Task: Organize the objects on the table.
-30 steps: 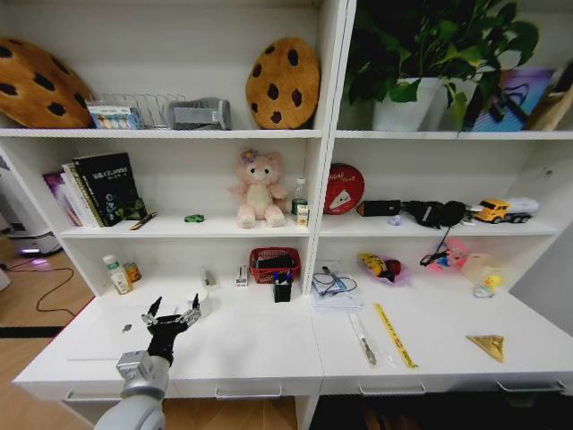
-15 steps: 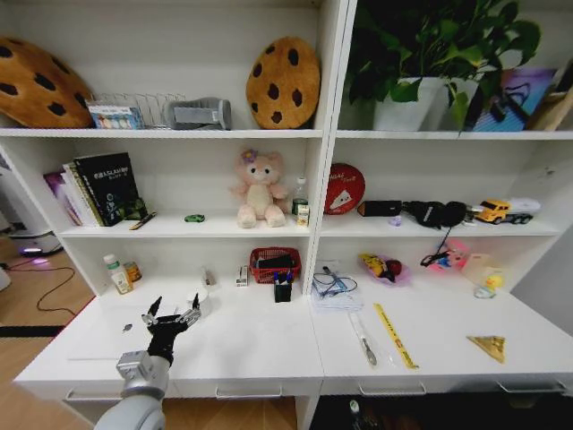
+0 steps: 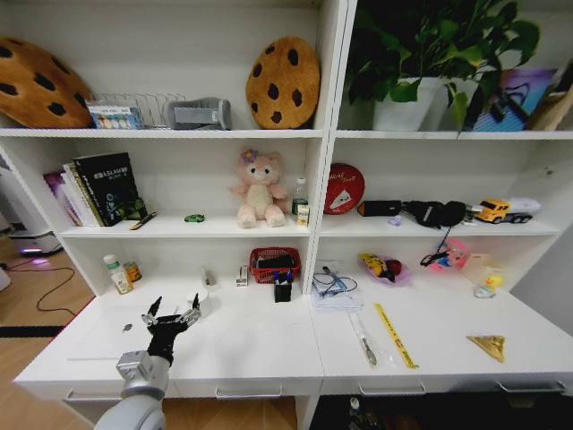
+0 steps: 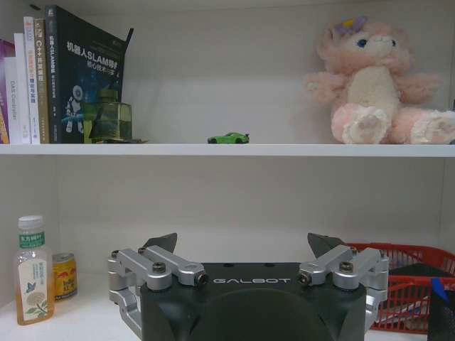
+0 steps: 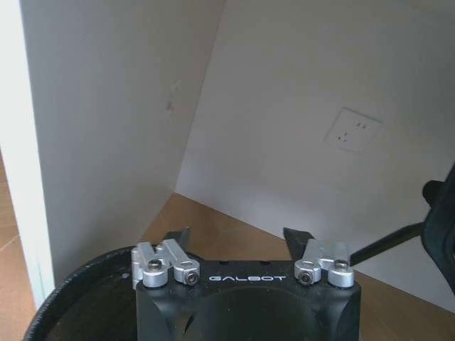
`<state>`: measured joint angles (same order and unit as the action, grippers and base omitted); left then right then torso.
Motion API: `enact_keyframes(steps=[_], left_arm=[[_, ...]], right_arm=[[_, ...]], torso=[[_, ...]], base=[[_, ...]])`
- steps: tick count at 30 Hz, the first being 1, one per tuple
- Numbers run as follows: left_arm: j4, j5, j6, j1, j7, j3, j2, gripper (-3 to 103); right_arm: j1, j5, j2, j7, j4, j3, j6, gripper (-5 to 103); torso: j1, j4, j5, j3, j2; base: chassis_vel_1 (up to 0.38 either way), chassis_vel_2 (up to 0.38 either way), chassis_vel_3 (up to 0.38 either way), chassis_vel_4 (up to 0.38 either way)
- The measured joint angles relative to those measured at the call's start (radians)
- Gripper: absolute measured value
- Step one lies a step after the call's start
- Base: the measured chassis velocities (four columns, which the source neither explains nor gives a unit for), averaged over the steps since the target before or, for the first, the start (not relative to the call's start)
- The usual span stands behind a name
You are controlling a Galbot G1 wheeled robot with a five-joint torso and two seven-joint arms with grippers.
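the left hand has not moved since the earlier frame: it hovers wide open and empty over the bench (image 3: 251, 345), well below the green toy car (image 3: 194, 218). reaching up risks clipping the shelf (image 3: 170, 230). the right hand (image 5: 237, 239), open and empty, hangs low beside the bench.

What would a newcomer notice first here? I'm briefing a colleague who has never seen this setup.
Probably the pink plush bear sitting on the middle shelf, with a cookie-shaped cushion on the shelf above it. Next, the left gripper hovering over the left end of the white desk, jaws open and empty. A tiny green toy car stands on the bear's shelf, to its left.
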<state>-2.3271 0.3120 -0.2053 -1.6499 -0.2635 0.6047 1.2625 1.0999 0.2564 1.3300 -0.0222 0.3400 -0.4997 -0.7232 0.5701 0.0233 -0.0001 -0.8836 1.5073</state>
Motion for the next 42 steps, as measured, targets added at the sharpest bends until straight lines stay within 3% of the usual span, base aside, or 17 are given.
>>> enact_keyframes(steps=[4,6,7,9,10,12,13,14,15,17,20,23,26,31,37,39,42], left_arm=[[0.000,0.000,0.000,0.000,0.000,0.000,0.000,100],[0.000,0.000,0.000,0.000,0.000,0.000,0.000,100],[0.000,0.000,0.000,0.000,0.000,0.000,0.000,100],[0.000,0.000,0.000,0.000,0.000,0.000,0.000,100],[0.000,0.000,0.000,0.000,0.000,0.000,0.000,100],[0.000,0.000,0.000,0.000,0.000,0.000,0.000,100],[0.000,0.000,0.000,0.000,0.000,0.000,0.000,100],[0.000,0.000,0.000,0.000,0.000,0.000,0.000,100],[0.000,0.000,0.000,0.000,0.000,0.000,0.000,100],[0.000,0.000,0.000,0.000,0.000,0.000,0.000,100],[0.000,0.000,0.000,0.000,0.000,0.000,0.000,100],[0.000,0.000,0.000,0.000,0.000,0.000,0.000,100],[0.000,0.000,0.000,0.000,0.000,0.000,0.000,100],[0.000,0.000,0.000,0.000,0.000,0.000,0.000,100],[0.000,0.000,0.000,0.000,0.000,0.000,0.000,100],[0.000,0.000,0.000,0.000,0.000,0.000,0.000,100],[0.000,0.000,0.000,0.000,0.000,0.000,0.000,100]], right_arm=[[0.014,-0.009,-0.005,0.023,0.023,0.000,0.011,90],[0.102,-0.141,-0.015,-0.002,0.166,0.000,0.144,99],[0.102,-0.141,-0.015,-0.002,0.166,0.000,0.144,99],[0.217,-0.350,-0.012,0.000,0.346,-0.009,0.394,100],[0.217,-0.350,-0.012,0.000,0.346,-0.009,0.394,100],[0.310,-0.630,-0.004,0.113,0.537,-0.021,0.653,100],[0.310,-0.630,-0.004,0.113,0.537,-0.021,0.653,100],[0.344,-0.784,-0.010,0.201,0.625,-0.022,0.779,100],[0.344,-0.784,-0.010,0.201,0.625,-0.022,0.779,100],[0.398,-1.043,-0.039,0.350,0.774,-0.054,0.984,100],[0.422,-1.111,-0.059,0.382,0.831,-0.075,1.048,100],[0.578,-1.309,-0.142,0.420,1.082,-0.182,1.305,100],[0.676,-1.410,-0.150,0.447,1.227,-0.242,1.412,100],[0.785,-1.496,-0.130,0.490,1.459,-0.280,1.459,100],[0.790,-1.241,-0.066,0.387,1.782,-0.290,1.383,100],[0.773,-1.221,-0.066,0.383,1.822,-0.291,1.380,100],[0.659,-1.309,-0.092,0.553,2.010,-0.281,1.445,100]], torso=[[0.000,-0.0001,0.0002,0.000,0.000],[0.000,-0.0005,0.0001,0.000,0.000],[0.000,-0.0005,0.0001,0.000,0.000],[0.000,0.0007,-0.0001,0.000,0.000],[0.000,0.0007,-0.0001,0.000,0.000],[0.000,0.0003,0.0000,0.000,0.000],[0.000,0.0003,0.0000,0.000,0.000],[0.000,-0.0003,-0.0001,0.000,0.000],[0.000,-0.0003,-0.0001,0.000,0.000],[0.000,-0.0002,0.0008,0.000,0.000],[0.000,-0.0004,0.0001,0.000,0.000],[0.000,-0.0005,-0.0002,0.000,0.000],[0.000,0.0007,0.0002,0.000,0.000],[0.000,-0.0002,-0.0003,0.000,0.000],[0.000,0.0000,0.0001,0.000,0.000],[0.000,-0.0002,0.0000,0.000,0.000],[0.000,-0.0001,-0.0002,0.000,0.000]], base=[[0.000,0.000,0.000,0.000],[0.000,0.000,0.000,0.000],[0.000,0.000,0.000,0.000],[0.000,0.000,0.000,0.000],[0.000,0.000,0.000,0.000],[0.000,0.000,0.000,0.000],[0.000,0.000,0.000,0.000],[0.000,0.000,0.000,0.000],[0.000,0.000,0.000,0.000],[0.000,0.000,0.000,0.000],[0.000,0.000,0.000,0.000],[0.000,0.000,0.000,0.000],[0.000,0.000,0.000,0.000],[0.000,0.000,0.000,0.000],[0.000,0.000,0.000,0.000],[0.000,0.000,0.000,0.000],[0.000,0.000,0.000,0.000]])
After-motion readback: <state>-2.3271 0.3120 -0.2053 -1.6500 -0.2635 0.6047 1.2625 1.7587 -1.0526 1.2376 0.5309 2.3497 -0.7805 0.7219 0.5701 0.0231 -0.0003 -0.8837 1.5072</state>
